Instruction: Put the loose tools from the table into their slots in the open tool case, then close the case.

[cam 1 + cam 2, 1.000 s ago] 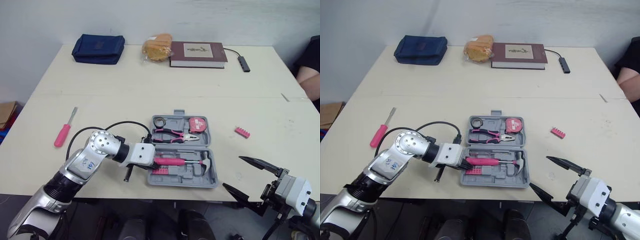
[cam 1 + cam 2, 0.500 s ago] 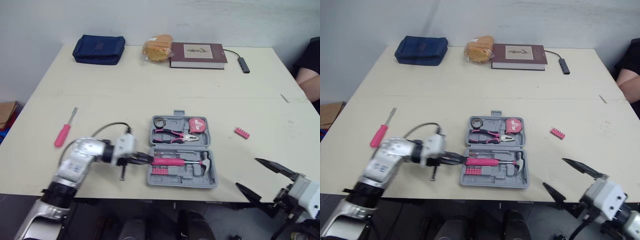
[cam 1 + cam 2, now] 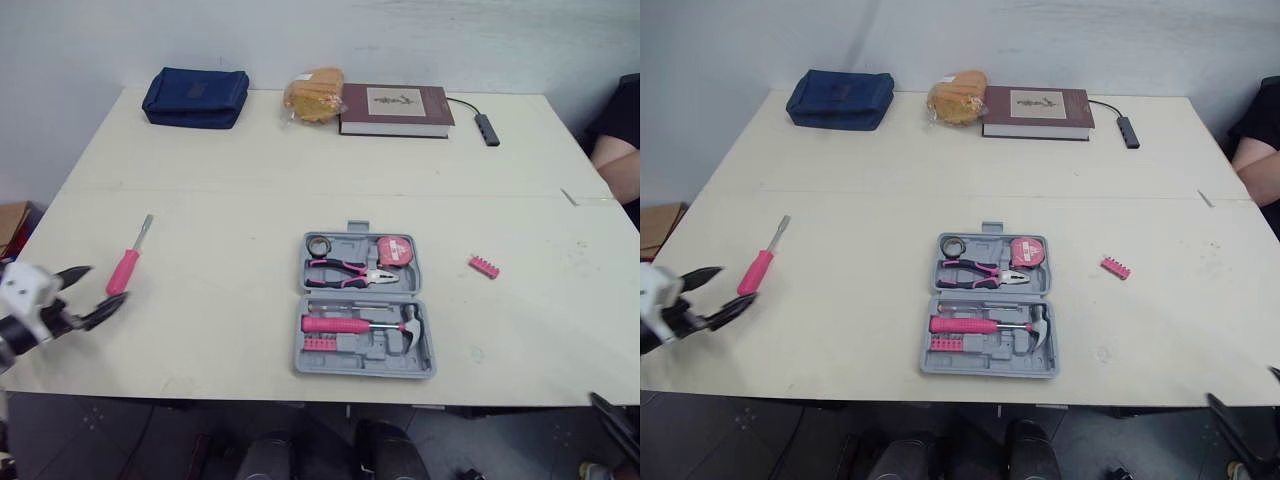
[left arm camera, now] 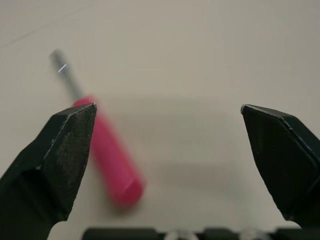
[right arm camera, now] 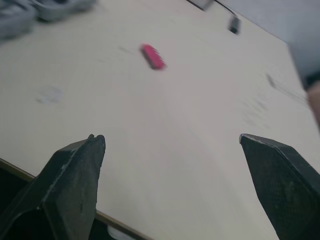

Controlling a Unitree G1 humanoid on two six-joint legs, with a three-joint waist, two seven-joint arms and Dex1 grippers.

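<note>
Left hand (image 4: 167,107) withdrawn beside screwdriver (image 4: 107,160) | spread wide | empty

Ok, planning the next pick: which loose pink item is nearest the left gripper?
The screwdriver, beside the left gripper; the bit strip lies beyond the case.

Both head views look forward and down over the whole table (image 3: 300,170), sharing the open tool case (image 3: 366,296) at centre. The left wrist view hangs close above the pink screwdriver (image 4: 107,155), which the head views also catch. The right wrist view skims low from the table's near edge toward the pink bit holder (image 5: 152,56).
</note>
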